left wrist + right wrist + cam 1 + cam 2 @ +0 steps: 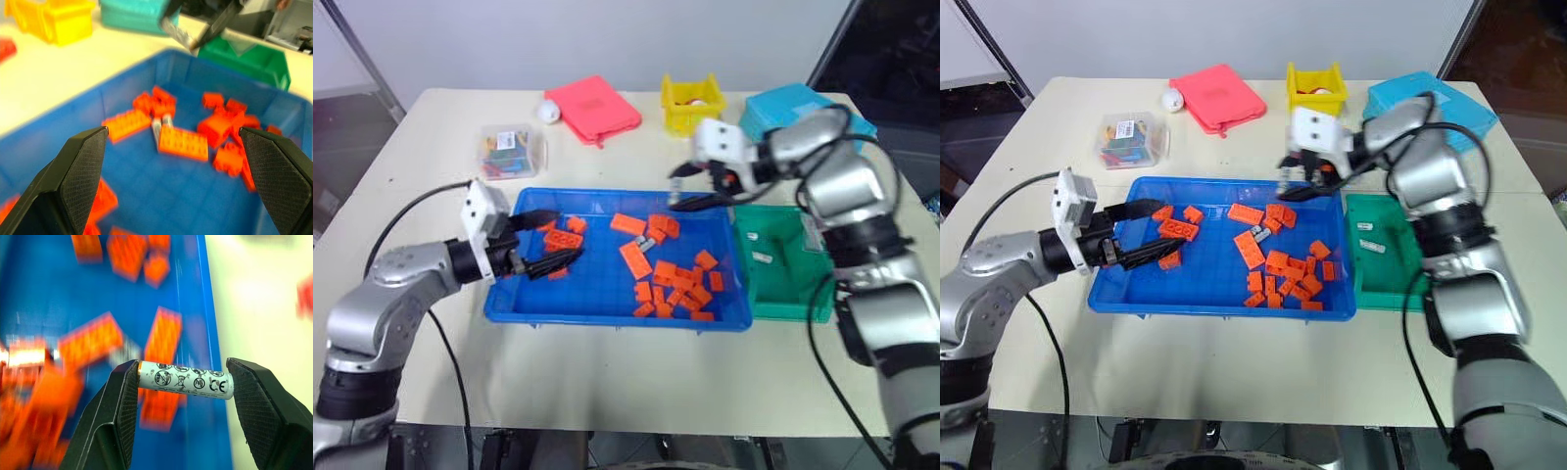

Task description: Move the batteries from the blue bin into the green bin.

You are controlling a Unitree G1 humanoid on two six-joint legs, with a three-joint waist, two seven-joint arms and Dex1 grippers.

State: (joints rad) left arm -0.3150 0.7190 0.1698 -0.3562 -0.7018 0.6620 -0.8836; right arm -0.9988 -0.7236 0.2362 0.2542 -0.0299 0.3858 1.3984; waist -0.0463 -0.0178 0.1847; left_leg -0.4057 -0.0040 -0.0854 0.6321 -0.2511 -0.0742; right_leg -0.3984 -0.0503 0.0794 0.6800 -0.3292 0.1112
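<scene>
**Battery lifted clear of the tray, green bin next**

Your right gripper (pixel 181 382) is clamped end to end on a battery (pixel 185 380), one pad on each cap, so the cylinder lies crosswise between the fingers and cannot roll out. In the head views it hangs above the blue bin (pixel 607 308) at about the tray's 2 o'clock corner, high enough to pass over the wall; the green bin (pixel 781 294) sits just beside the tray at its 3 o'clock, so I judge the carry is a short swing that way. Two pale batteries already lie on the green bin's floor.

Your left gripper (pixel 548 245) hovers over the tray's 9 o'clock end with its fingers spread wide and nothing between them, out of the right arm's path.

The held battery is a silvery-white cylinder with a row of small black printed marks and a coppery band at one end. Two more batteries rest among the orange bricks (pixel 675 284) near the tray's middle, still to be fetched
</scene>
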